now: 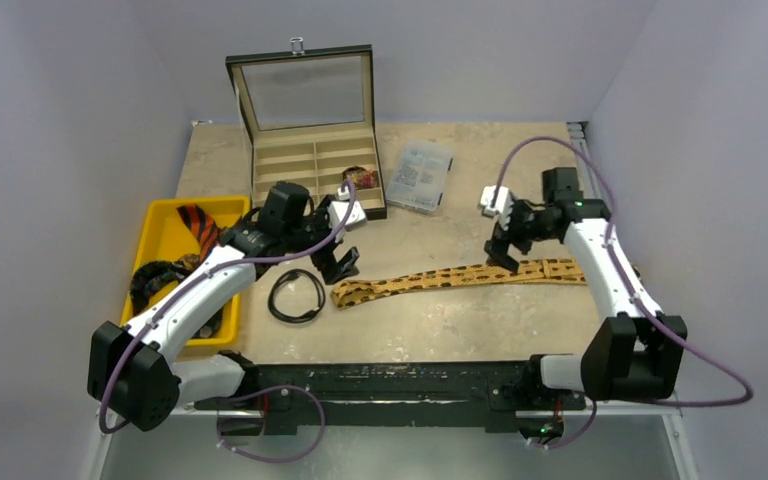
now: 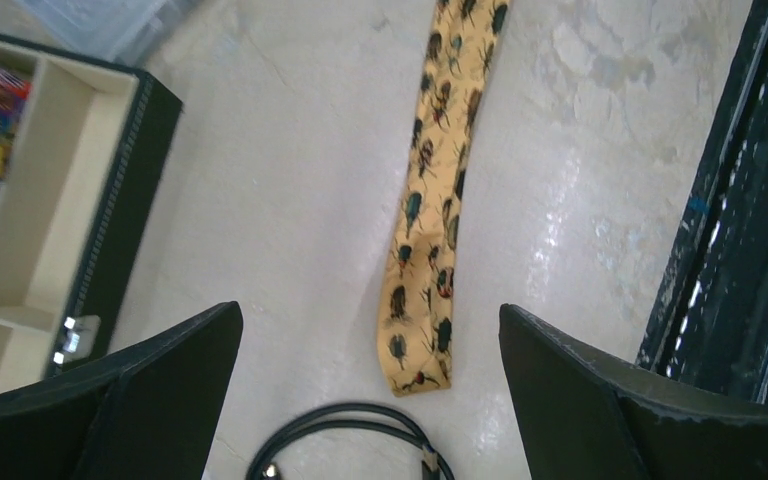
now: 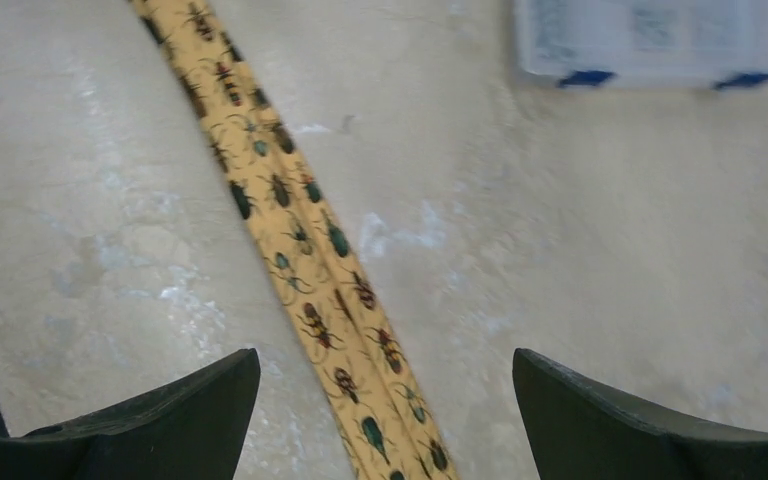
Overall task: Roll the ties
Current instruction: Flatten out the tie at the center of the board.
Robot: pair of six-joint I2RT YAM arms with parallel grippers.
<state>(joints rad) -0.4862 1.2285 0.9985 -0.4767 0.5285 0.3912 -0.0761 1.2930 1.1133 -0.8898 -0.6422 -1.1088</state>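
The tan-gold tie [image 1: 460, 277] with dark spots lies flat and stretched out across the middle of the table. My left gripper [image 1: 338, 262] is open and empty, hovering well above the tie's narrow left end [image 2: 420, 340]. My right gripper [image 1: 501, 254] is open and empty above the tie's right part [image 3: 310, 260], the fabric running between its fingers. An orange tie with black stripes [image 1: 198, 225] and a dark multicoloured tie [image 1: 155, 275] lie in the yellow bin [image 1: 160, 215]. A rolled multicoloured tie [image 1: 361, 178] sits in the wooden box [image 1: 312, 160].
A black cable loop [image 1: 296, 296] lies just left of the tie's end, also in the left wrist view [image 2: 350, 445]. A clear plastic compartment box [image 1: 422, 175] lies behind. The wooden box's glass lid stands open. A black rail [image 1: 380, 385] runs along the near edge.
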